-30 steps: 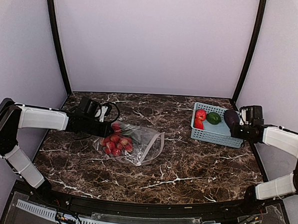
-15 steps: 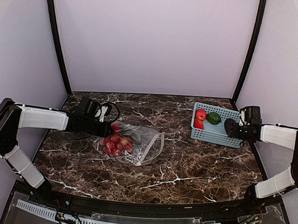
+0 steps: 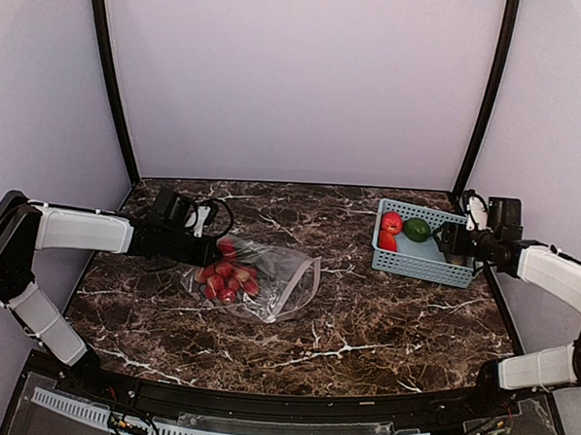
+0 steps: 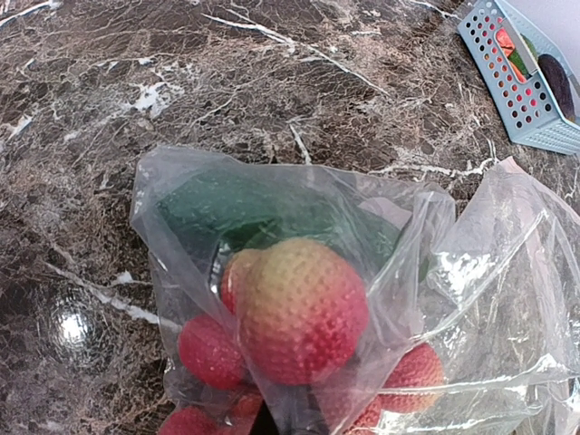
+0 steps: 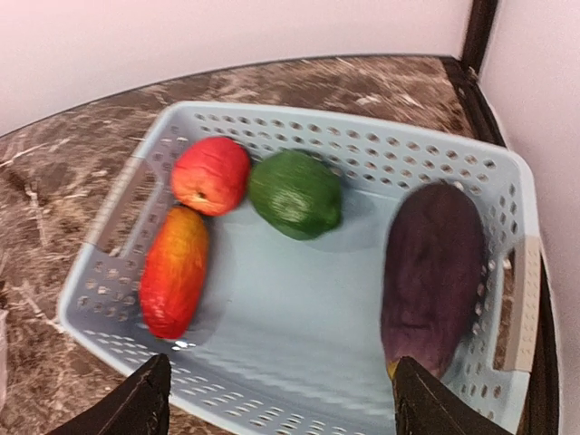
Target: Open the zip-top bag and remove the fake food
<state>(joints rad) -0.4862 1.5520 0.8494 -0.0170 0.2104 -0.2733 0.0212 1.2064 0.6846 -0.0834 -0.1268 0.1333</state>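
Observation:
The clear zip-top bag (image 3: 268, 277) lies left of centre on the marble table, with red strawberries (image 3: 227, 278) of the fake food inside. In the left wrist view the bag (image 4: 480, 299) also holds a big strawberry (image 4: 304, 308) and a dark green piece (image 4: 263, 213). My left gripper (image 3: 199, 250) is shut on the bag's left end. My right gripper (image 5: 281, 403) hangs open above the light blue basket (image 5: 362, 145), holding nothing. In the basket lie a dark purple eggplant (image 5: 433, 272), a red apple (image 5: 211, 174), a green fruit (image 5: 294, 193) and an orange-red fruit (image 5: 175, 270).
The basket (image 3: 415, 266) stands at the table's back right, near the right wall and a black frame post (image 3: 482, 101). A black cable (image 3: 218, 214) loops behind the left wrist. Dark marble table (image 3: 363, 319) lies between bag and basket.
My right gripper has opened and let the purple eggplant go into the basket, then risen a little. The left arm and the bag have not moved.

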